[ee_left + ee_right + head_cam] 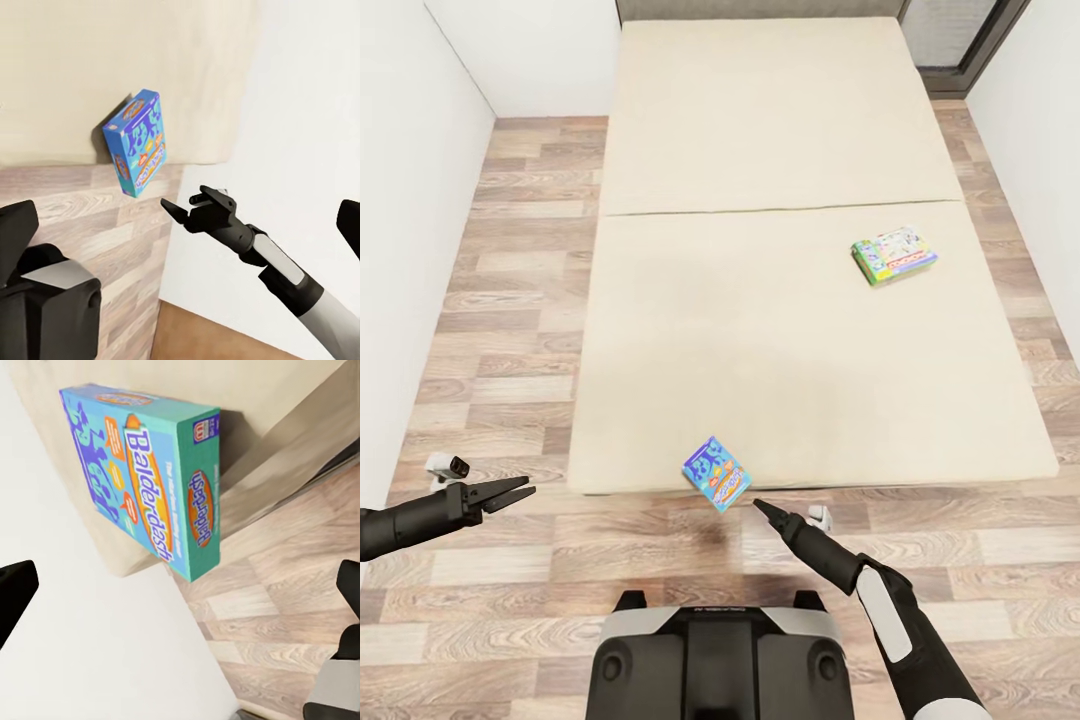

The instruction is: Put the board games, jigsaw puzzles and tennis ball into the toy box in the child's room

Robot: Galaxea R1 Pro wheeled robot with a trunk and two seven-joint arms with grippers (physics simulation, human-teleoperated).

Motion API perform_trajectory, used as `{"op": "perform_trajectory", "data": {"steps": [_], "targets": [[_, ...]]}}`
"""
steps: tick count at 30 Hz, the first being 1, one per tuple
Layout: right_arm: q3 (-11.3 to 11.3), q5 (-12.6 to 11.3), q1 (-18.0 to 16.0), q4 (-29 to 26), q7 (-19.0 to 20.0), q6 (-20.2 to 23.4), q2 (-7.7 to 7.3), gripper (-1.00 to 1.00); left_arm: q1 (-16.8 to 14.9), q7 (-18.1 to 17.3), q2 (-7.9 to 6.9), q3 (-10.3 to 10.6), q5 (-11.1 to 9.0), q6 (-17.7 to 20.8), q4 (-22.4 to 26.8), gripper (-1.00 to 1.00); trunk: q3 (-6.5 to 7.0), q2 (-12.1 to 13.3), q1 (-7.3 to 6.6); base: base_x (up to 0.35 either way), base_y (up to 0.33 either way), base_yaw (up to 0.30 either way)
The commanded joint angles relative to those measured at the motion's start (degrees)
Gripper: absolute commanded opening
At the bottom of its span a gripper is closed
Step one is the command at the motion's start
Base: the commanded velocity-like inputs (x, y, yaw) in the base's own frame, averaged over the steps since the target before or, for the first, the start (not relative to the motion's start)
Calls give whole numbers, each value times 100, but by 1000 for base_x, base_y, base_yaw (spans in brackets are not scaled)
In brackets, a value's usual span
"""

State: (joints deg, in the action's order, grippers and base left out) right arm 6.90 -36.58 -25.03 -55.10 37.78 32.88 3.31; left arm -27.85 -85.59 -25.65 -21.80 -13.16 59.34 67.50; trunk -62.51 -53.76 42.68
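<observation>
A small blue board game (716, 473) lettered "Balderdash" sits tilted at the bed's (780, 340) front edge, partly past it over the floor. My right gripper (768, 510) hovers just in front of it and to its right, apart from it. It is open, its fingers (15, 589) spread wide with the blue board game (142, 472) ahead of them. The left gripper (510, 492) hangs open over the floor well to the left. From there I see the blue box (139, 142) and the right gripper (184, 208). A green-white board game (894, 254) lies flat on the mattress at the right.
White walls (410, 250) close in on both sides, leaving a strip of wood-plank floor (520, 300) to the left of the bed and a narrower one to its right. A grey-framed window (960, 40) stands at the far right. My base (720, 660) is close to the bed's foot.
</observation>
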Motion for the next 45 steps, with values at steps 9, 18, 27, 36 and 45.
{"op": "perform_trajectory", "data": {"steps": [9, 18, 27, 36, 45], "targets": [[17, -24, -2, -1, 29, 62, 54, 100, -1, -20, -2, 0, -2, 60, 0, 100, -129, -285, 155, 0, 0, 0], [13, -25, -2, -1, 43, 83, 63, 100, -1, -26, -3, 0, -8, 60, 2, 100, -129, -285, 155, 0, 0, 0], [13, -25, -2, -1, 45, 80, 65, 100, -1, -28, -2, -20, -10, 60, 1, 100, -129, -285, 155, 0, 58, 0], [13, -18, -2, -1, 45, 78, 65, 100, -1, -26, -4, -16, -1, 60, -2, 100, -129, -285, 155, 0, 98, 0], [13, -16, -2, -1, 45, 83, 64, 100, -1, -26, -5, -42, -6, 54, -25, 100, -165, -365, 199, 0, 7, 0]]}}
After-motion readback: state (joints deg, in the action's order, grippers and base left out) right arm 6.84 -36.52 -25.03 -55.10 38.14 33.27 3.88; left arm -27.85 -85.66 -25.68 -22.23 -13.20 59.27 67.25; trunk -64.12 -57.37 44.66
